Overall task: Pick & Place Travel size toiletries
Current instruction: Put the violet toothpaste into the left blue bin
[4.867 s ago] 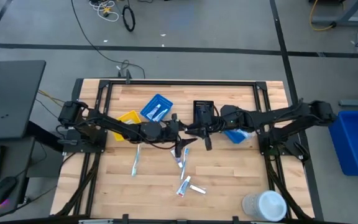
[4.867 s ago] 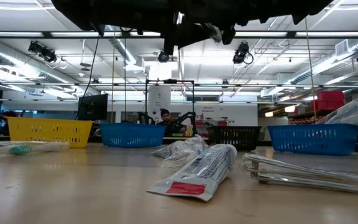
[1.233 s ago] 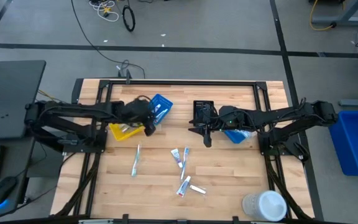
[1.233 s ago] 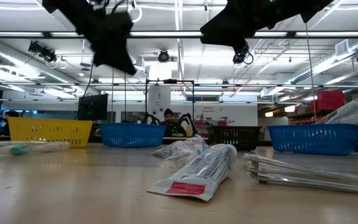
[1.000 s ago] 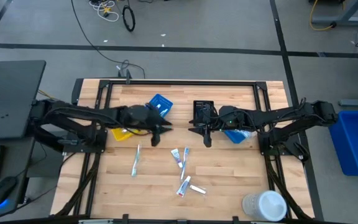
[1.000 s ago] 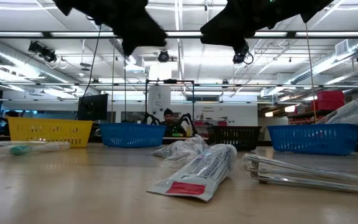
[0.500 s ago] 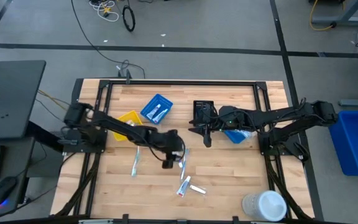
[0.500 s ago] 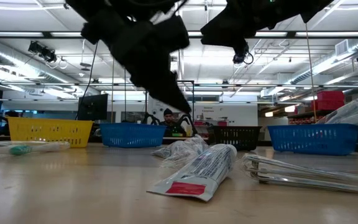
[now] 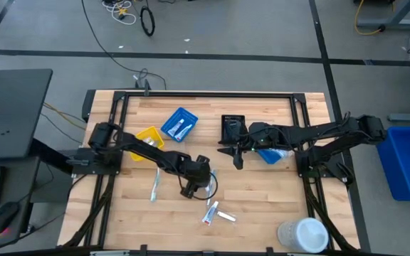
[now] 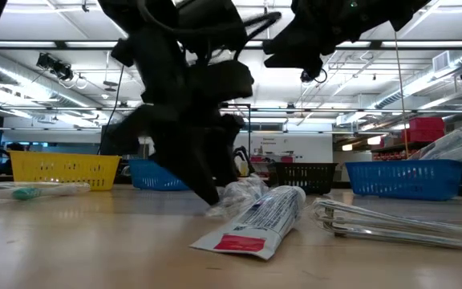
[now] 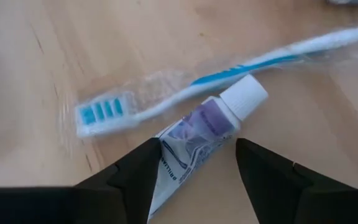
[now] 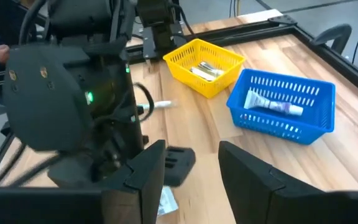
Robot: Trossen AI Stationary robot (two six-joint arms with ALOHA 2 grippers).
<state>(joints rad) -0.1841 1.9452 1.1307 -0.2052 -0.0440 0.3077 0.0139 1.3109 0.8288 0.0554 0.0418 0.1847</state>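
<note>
My left gripper (image 9: 193, 186) is low over the table's middle, open. In the left wrist view its fingers (image 11: 194, 168) stand on either side of a small white and purple toothpaste tube (image 11: 199, 127) with a white cap, which lies flat on the wood. A wrapped blue and white toothbrush (image 11: 216, 78) lies right beside the tube. Whether a finger touches the tube I cannot tell. More tubes (image 9: 213, 211) lie nearer the near edge, and another toothbrush (image 9: 155, 183) lies to the left. My right gripper (image 9: 237, 161) hangs open above the table, right of the middle.
A blue bin (image 9: 179, 123) with tubes, a yellow bin (image 9: 148, 138) and a black bin (image 9: 232, 126) stand toward the far side; another blue bin (image 9: 270, 154) sits under the right arm. A white round lidded container (image 9: 303, 235) stands at the near right corner. Bare wood lies at the near left.
My left arm has swung from above the yellow and blue bins toward the table's middle and near edge, and has come down until its open fingers stand just over the tube and toothbrush. The toiletries on the table have stayed where they were.
</note>
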